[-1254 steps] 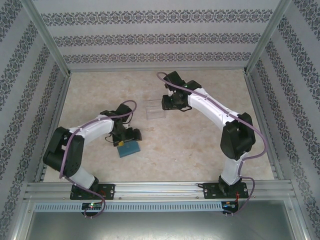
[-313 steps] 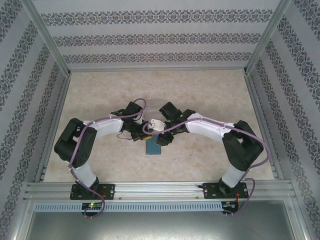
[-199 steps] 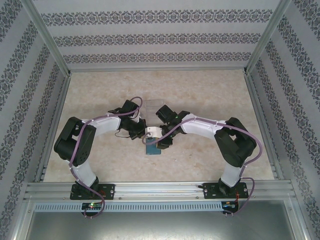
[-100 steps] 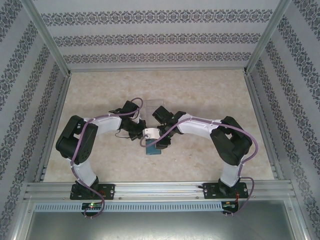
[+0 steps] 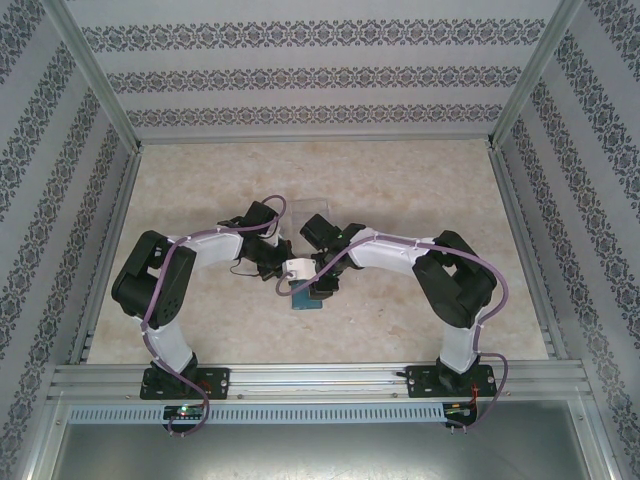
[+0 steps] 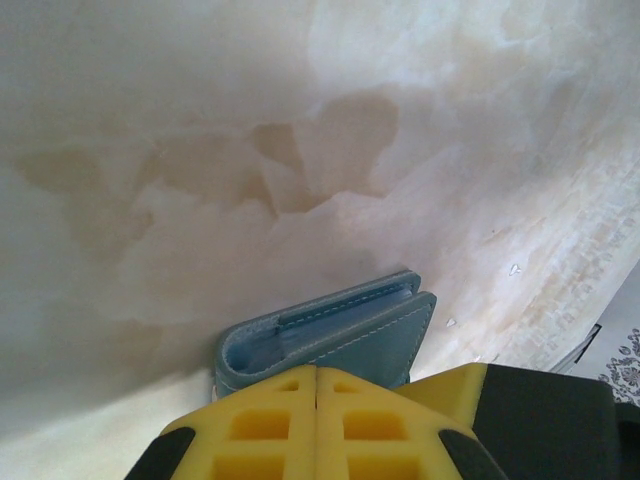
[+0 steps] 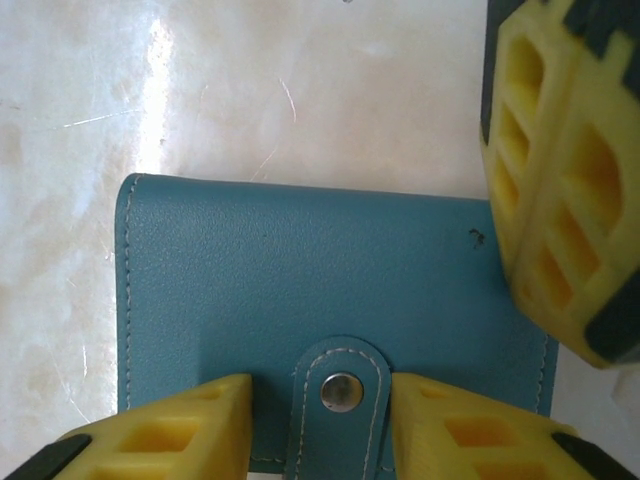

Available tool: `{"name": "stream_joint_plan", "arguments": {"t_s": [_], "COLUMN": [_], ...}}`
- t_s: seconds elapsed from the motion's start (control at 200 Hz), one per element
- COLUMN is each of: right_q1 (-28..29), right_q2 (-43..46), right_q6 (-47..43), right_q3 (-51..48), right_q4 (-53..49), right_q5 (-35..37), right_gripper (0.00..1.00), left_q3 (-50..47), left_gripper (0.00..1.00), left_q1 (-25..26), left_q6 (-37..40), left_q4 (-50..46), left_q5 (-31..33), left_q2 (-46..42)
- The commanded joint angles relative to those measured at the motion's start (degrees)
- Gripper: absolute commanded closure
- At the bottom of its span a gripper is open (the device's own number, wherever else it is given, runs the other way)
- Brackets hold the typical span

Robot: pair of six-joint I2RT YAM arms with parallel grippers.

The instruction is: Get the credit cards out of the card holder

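Arms meet over the middle of the tabletop point(image 5: 420, 190) in the overhead view, both wrists bent down over the card holder point(image 5: 308, 300). It lies flat and folded there, a small teal patch half under them, with a clear box point(image 5: 316, 210) just beyond. That view hides the fingers themselves.

The right wrist camera shows them. The right gripper point(image 7: 320, 425) stands part open, its two yellow fingers point(image 7: 165, 440) placed to either side of the strap tab point(image 7: 342, 385), whose snap is fastened. The tab lies between them, ungripped, and whether the fingers touch the cover cannot be told. The same camera catches the left gripper point(image 7: 555, 200) at the card holder's right edge, near a corner.

The left wrist camera gives the low, side-on look. The left gripper is closed, its yellow fingers pressed flat together, and its tips sit right at the near edge of the card holder. The card holder rests on the tabletop, and paler inner layers show between its two covers.
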State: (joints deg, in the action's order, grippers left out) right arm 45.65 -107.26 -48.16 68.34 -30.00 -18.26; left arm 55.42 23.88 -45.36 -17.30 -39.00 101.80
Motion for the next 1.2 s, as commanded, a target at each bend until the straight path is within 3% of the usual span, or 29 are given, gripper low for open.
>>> {"name": "stream_joint_plan", "arguments": {"t_s": [0.0, 0.28, 1.199], "right_q1": [0.49, 0.53, -1.77], "right_q2": [-2.21, -0.74, 12.73], "right_q6": [0.09, 1.41, 11.73], "right_q3": [0.66, -0.64, -14.77], "right_q4": [0.73, 2.94, 21.74], "right_q5": [3.63, 3.65, -4.44], "right_gripper": [0.63, 0.79, 0.99], "left_q3": [0.14, 0.59, 3.13], "left_gripper": [1.0, 1.0, 1.0], "left_q1": [-0.29, -0.32, -0.76], "left_q6": [1.51, 2.36, 8.6], "left_q4": [-1.22, -2.34, -10.0], "left_q5": [-0.35, 0.15, 6.85], "left_q2": [1.46, 2.08, 4.15]}}
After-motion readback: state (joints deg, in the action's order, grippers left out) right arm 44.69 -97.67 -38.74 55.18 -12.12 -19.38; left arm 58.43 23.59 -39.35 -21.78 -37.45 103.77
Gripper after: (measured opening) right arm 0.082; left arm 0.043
